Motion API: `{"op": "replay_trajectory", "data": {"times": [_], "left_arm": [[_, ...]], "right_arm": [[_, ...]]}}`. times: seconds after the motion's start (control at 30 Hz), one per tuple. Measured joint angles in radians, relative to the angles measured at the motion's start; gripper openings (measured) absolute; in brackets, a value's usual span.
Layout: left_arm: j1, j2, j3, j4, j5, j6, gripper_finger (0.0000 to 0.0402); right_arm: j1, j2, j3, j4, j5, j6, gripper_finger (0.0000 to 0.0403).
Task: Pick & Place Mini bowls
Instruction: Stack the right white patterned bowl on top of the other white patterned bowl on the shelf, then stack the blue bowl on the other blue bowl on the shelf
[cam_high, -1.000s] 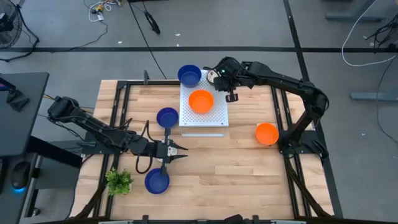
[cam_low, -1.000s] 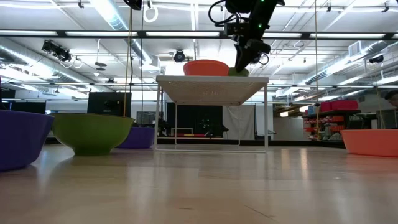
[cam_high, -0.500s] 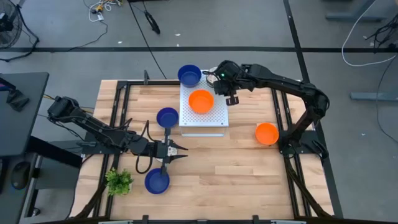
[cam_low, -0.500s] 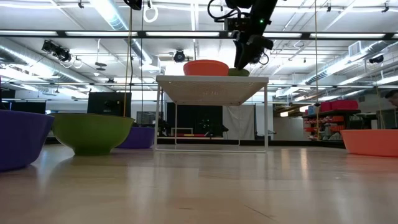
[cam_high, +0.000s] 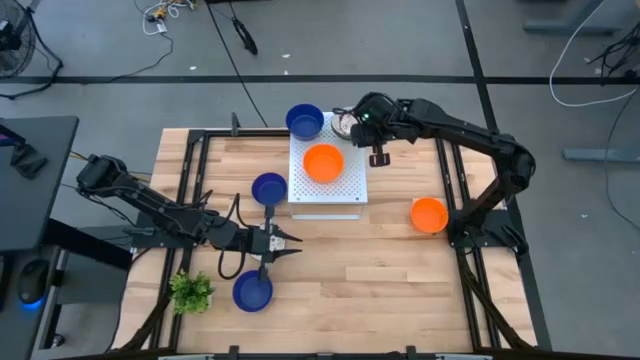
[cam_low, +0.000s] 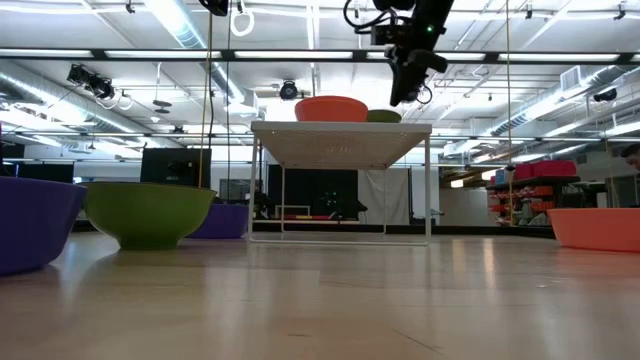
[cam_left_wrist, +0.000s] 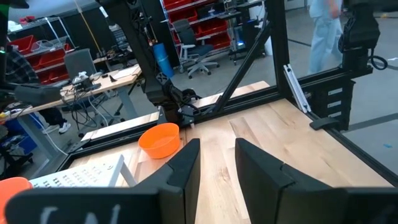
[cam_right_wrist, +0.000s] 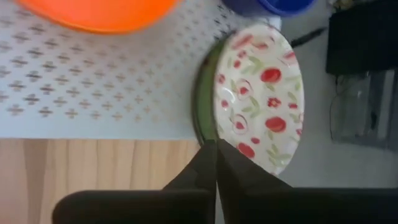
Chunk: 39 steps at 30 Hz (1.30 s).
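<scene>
A white bowl with red flowers and a green outer wall (cam_high: 345, 123) (cam_right_wrist: 261, 99) sits on the far right corner of the white perforated board (cam_high: 340, 190), beside an orange bowl (cam_high: 323, 162) (cam_low: 331, 108). My right gripper (cam_high: 379, 158) (cam_low: 404, 92) (cam_right_wrist: 216, 152) is shut and hovers just right of the flowered bowl, above the board's right edge, touching nothing. Blue bowls rest on the table: (cam_high: 305, 121), (cam_high: 268, 188), (cam_high: 252, 291). Another orange bowl (cam_high: 428, 214) (cam_left_wrist: 160, 139) sits on the table at the right. My left gripper (cam_high: 287, 245) (cam_left_wrist: 216, 163) waits open near the table's middle.
A small green plant (cam_high: 190, 291) stands at the near left corner. The board stands on legs (cam_low: 428, 190) above the wooden table (cam_high: 360, 270). A green bowl (cam_low: 150, 213) shows low at the left in the low view. Dark frame rails run along both table sides.
My right gripper has risen a little from beside the flowered bowl on the board and shifted toward the table's right edge. The bowls have stayed in place.
</scene>
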<state>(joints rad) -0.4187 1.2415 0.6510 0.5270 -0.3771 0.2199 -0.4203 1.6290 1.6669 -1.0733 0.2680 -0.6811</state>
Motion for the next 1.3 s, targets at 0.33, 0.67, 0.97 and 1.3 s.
{"op": "replay_trajectory", "data": {"times": [0.33, 0.67, 0.97, 1.3], "left_arm": [[-0.001, 0.000, 0.000, 0.000, 0.000, 0.000, 0.0106], [-0.001, 0.000, 0.000, 0.000, 0.007, 0.000, 0.0105], [-0.001, 0.000, 0.000, 0.000, 0.008, 0.000, 0.0106], [-0.003, 0.000, 0.000, 0.000, 0.004, 0.001, 0.0105]], "right_arm": [[-0.025, 0.005, 0.000, 0.005, -0.066, 0.016, 0.0006], [-0.031, 0.005, -0.019, 0.041, -0.086, 0.011, 0.0002], [-0.031, 0.006, -0.061, 0.055, -0.085, -0.011, 0.0002], [0.062, -0.083, -0.060, 0.101, -0.078, 0.112, 0.0002]]}}
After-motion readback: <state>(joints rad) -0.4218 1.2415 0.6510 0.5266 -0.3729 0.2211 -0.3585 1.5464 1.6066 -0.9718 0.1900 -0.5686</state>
